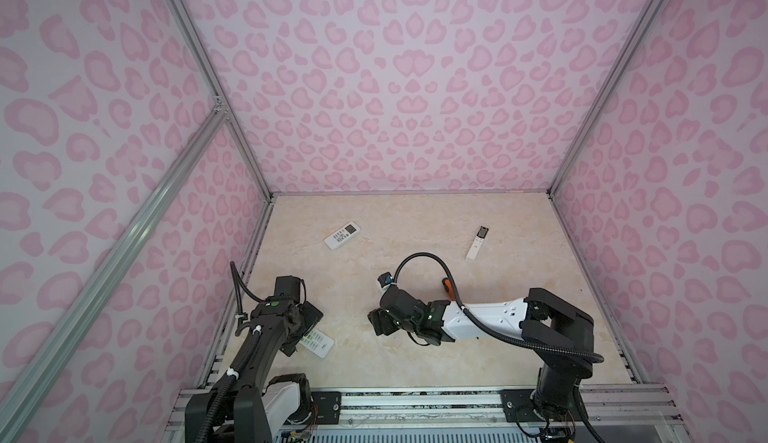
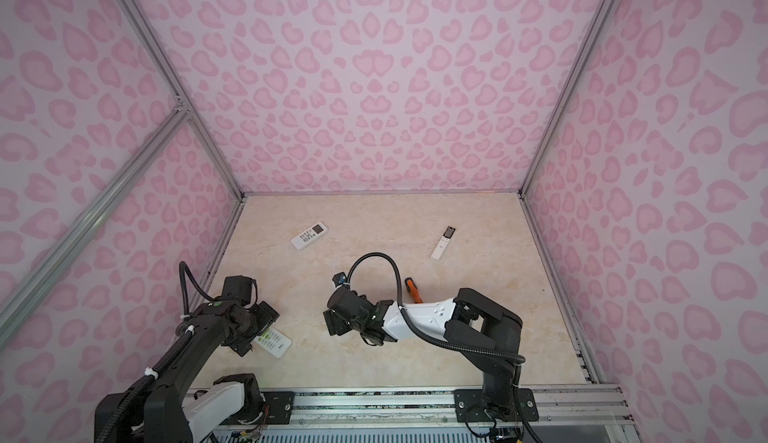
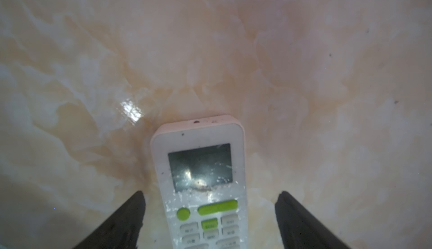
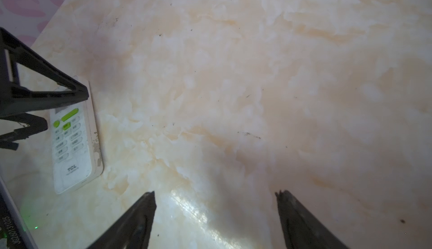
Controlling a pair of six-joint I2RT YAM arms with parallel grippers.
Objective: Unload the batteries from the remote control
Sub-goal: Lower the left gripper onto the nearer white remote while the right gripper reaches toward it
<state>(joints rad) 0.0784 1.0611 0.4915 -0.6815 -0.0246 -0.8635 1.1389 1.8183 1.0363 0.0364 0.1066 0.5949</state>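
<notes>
The left end effector [image 3: 211,195], fingers apart, straddles the white remote [image 3: 198,138] without contact, at the counter's [image 1: 415,220] 7 o'clock. The right end effector [image 4: 215,194], also apart, stands at the remote's 3 o'clock.

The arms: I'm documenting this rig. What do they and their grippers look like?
Left arm and right arm: black with white shell sections, ribbed black cable hoses, green wrist lights. Left gripper and right gripper: black tapering fingers.

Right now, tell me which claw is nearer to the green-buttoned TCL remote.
Left. The left claw straddles the remote, its open jaws on either side without touching it. The right claw hangs open over the table off to the side, well clear of it.
</notes>
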